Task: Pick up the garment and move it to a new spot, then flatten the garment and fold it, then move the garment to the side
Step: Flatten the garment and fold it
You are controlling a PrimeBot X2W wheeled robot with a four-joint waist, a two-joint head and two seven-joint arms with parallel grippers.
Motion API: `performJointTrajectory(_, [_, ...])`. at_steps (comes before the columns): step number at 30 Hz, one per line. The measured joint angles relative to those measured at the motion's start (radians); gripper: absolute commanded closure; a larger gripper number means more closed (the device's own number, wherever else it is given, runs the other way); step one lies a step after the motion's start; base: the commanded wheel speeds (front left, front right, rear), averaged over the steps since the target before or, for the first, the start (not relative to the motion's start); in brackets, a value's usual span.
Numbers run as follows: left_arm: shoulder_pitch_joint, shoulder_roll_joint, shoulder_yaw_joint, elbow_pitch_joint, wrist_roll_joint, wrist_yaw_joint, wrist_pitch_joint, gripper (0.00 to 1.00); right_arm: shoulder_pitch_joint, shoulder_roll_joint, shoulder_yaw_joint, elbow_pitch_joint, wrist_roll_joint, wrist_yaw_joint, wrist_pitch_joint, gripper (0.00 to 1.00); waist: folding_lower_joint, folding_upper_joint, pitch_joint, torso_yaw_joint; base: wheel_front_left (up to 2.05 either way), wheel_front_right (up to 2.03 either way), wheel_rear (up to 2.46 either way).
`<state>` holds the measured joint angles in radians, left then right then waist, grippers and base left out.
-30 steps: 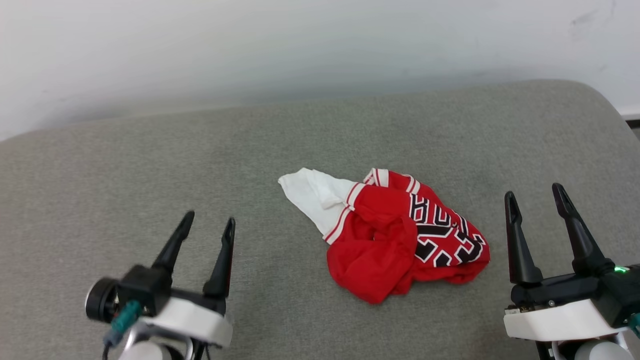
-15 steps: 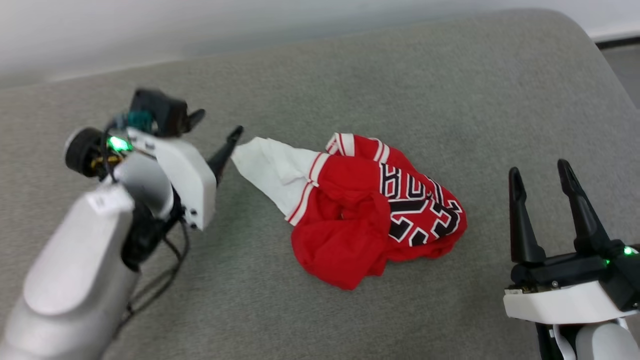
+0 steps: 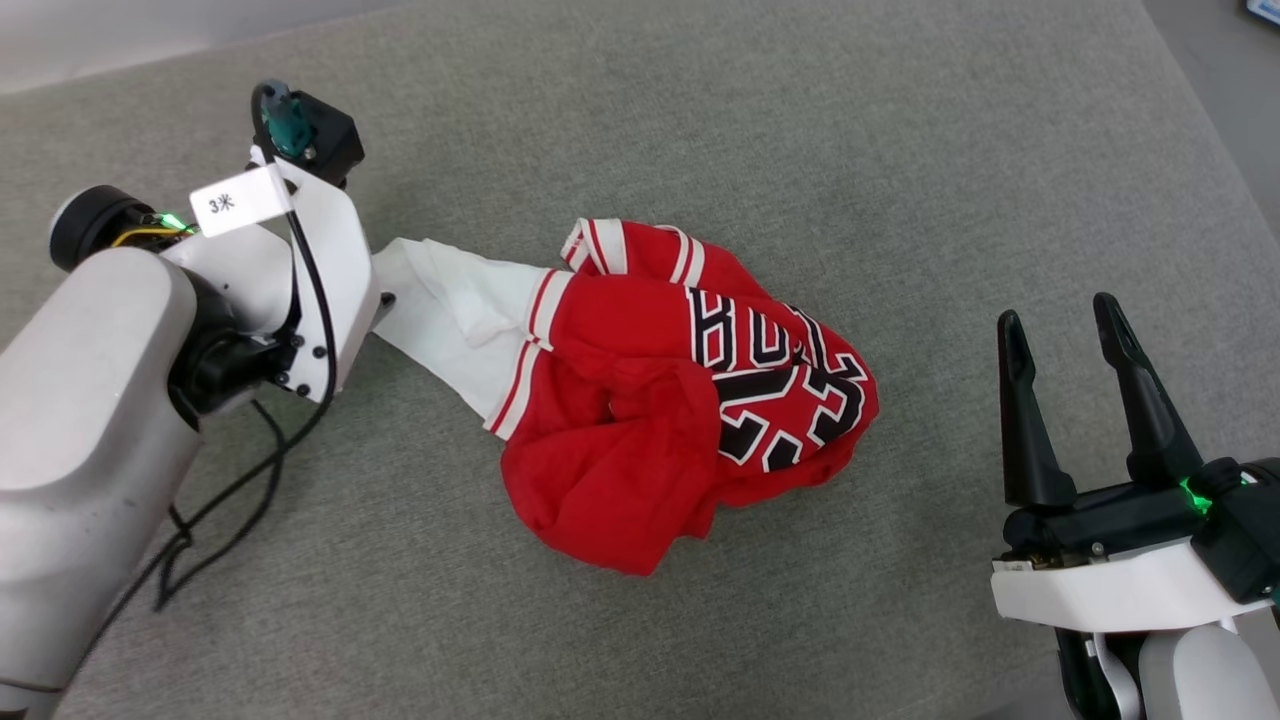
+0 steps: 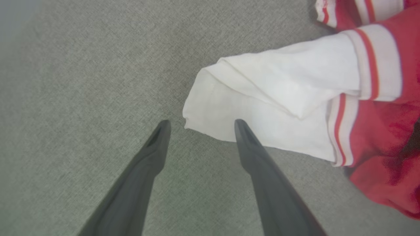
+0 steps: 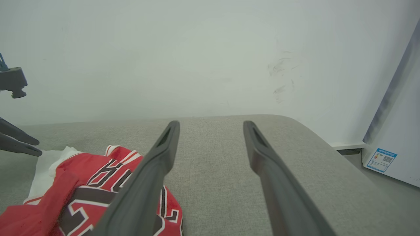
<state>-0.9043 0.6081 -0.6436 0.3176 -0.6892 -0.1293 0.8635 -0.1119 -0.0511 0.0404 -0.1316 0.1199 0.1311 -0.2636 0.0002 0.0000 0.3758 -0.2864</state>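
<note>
The garment (image 3: 640, 420) lies crumpled in the middle of the grey cushion (image 3: 800, 150): red body, black white-outlined lettering on top, one white sleeve (image 3: 450, 310) pointing left. My left arm's wrist housing (image 3: 320, 270) hangs over that sleeve's end and hides its fingers in the head view. In the left wrist view the left gripper (image 4: 201, 126) is open, pointing down, with the white sleeve (image 4: 262, 98) corner lying between its fingertips. My right gripper (image 3: 1057, 315) stands open and empty to the right of the garment (image 5: 82, 190), also open in its own view (image 5: 211, 124).
A black cable (image 3: 230, 490) dangles from the left arm onto the cushion. A white wall (image 5: 197, 49) rises behind the cushion. Past its rounded right edge stands a pale cabinet with a blue label (image 5: 380, 159). The left gripper's fingers (image 5: 19, 144) show at the far left.
My left arm has swung from the lower left up and over to the white sleeve's end. The head camera has tilted down. The right gripper has moved down a little; the garment has stayed put.
</note>
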Motion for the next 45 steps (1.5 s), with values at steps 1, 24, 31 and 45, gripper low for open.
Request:
performJointTrajectory(1, [-0.007, 0.004, -0.010, 0.007, -0.004, 0.000, 0.010, 0.00, -0.001, 0.000, 0.001, 0.000, 0.004, 0.000, 0.000, 0.00, 0.0000, 0.0000, 0.007, -0.005, 0.00, 0.00, 0.00])
performJointTrajectory(24, [0.006, 0.019, 0.016, 0.111, -0.076, 0.002, -0.329, 1.00, -0.007, 0.000, -0.013, 0.019, -0.033, 0.000, 0.000, 0.00, -0.0001, 0.0000, -0.011, 0.046, 0.00, 0.00, 0.00])
performJointTrajectory(31, [0.074, 0.063, 0.105, 0.077, -0.090, 0.035, -0.524, 1.00, 0.021, 0.001, -0.023, 0.035, -0.060, 0.000, 0.000, 0.00, -0.0001, 0.0000, -0.082, 0.118, 0.00, 0.00, 0.00])
performJointTrajectory(45, [0.494, 0.121, 0.178, -0.085, -0.183, 0.127, -0.721, 1.00, 0.065, 0.001, -0.020, 0.067, -0.094, 0.000, 0.000, 0.00, -0.0003, 0.0000, -0.195, 0.245, 0.00, 0.00, 0.00])
